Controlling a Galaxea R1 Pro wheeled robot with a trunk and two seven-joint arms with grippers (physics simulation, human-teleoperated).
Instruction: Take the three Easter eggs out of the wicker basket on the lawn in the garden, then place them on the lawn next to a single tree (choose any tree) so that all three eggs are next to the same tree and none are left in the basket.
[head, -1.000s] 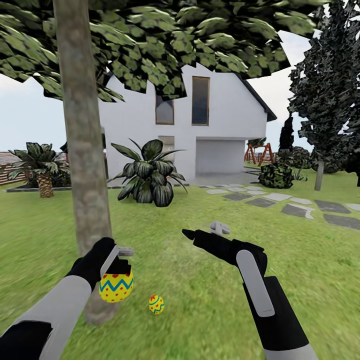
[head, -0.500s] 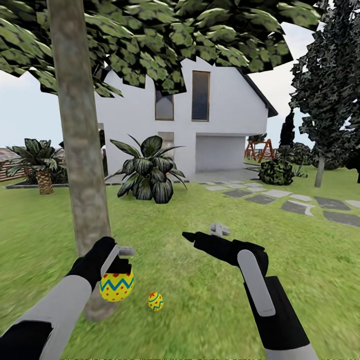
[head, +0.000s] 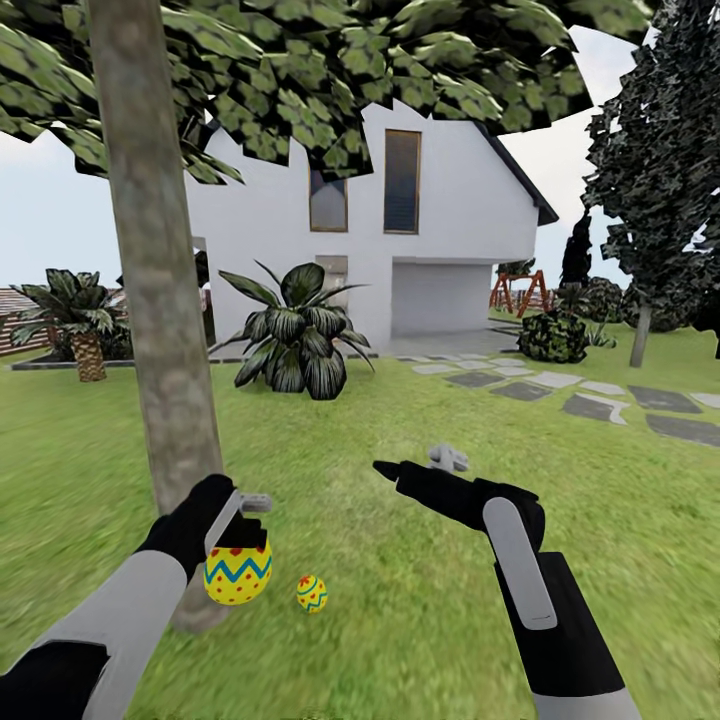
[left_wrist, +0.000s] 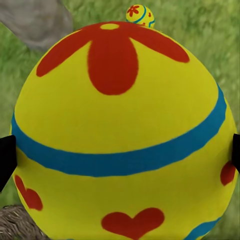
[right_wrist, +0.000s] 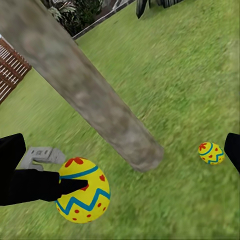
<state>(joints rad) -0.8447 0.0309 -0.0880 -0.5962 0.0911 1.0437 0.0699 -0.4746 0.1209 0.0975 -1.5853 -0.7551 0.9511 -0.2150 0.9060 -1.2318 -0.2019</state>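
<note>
The left end effector (head: 243, 540) grips one egg (head: 237, 575) above the lawn (head: 400, 620), just beside the tree (head: 160, 300) trunk's base; a second egg (head: 312, 593) lies on the grass near the trunk. The right end effector (head: 415, 470) hangs released over the grass, holding nothing.

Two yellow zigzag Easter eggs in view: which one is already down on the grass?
The smaller-looking yellow egg lying free on the lawn by the pale tree trunk; the other egg is clamped in the left gripper.
</note>
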